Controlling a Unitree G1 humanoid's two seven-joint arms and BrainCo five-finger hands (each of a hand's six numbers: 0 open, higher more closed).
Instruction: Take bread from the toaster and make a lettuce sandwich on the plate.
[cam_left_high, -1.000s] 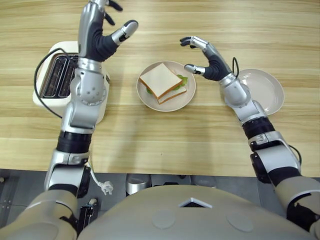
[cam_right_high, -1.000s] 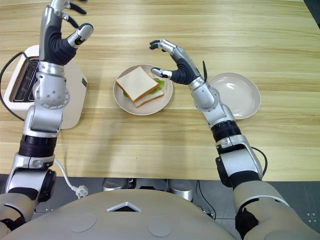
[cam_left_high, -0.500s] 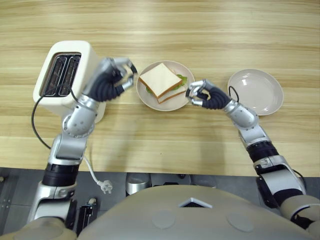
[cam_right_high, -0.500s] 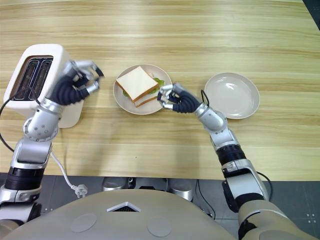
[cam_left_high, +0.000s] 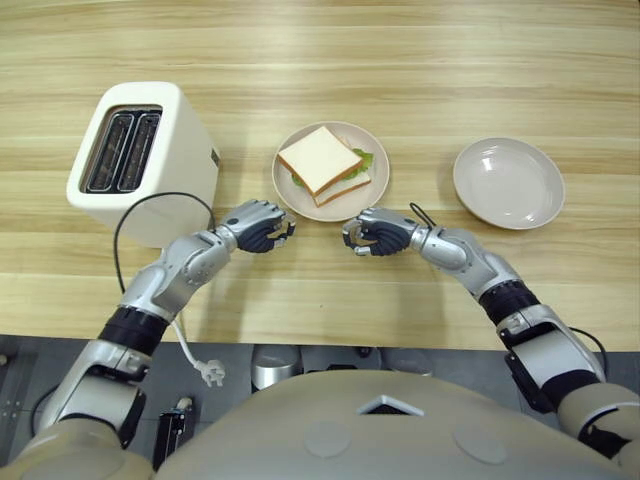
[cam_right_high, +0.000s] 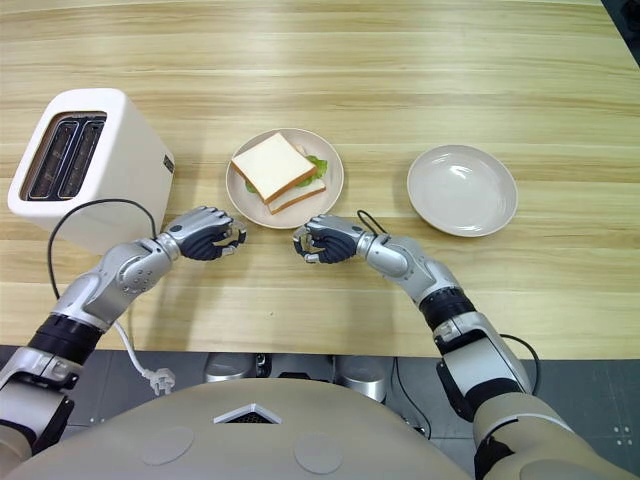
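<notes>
Light wooden tabletop (cam_left_high: 420, 60): white two-slot toaster (cam_left_high: 185, 175) at left, small dark label (cam_right_high: 170, 163) on its side too small to read. Round beige plate (cam_left_high: 283, 190) mid-table carries the white-bread lettuce sandwich (cam_left_high: 320, 160); second shallow beige plate (cam_left_high: 508, 182) at right. Left hand (cam_left_high: 255, 225) and right hand (cam_left_high: 380, 232) sit near the sandwich plate's front edge, fingers curled into loose fists, gripping nothing.

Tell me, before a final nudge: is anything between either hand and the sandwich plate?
Nothing visible. The left hand and right hand sit curled just before the plate, only bare table between; the toaster and empty plate stand aside.
</notes>
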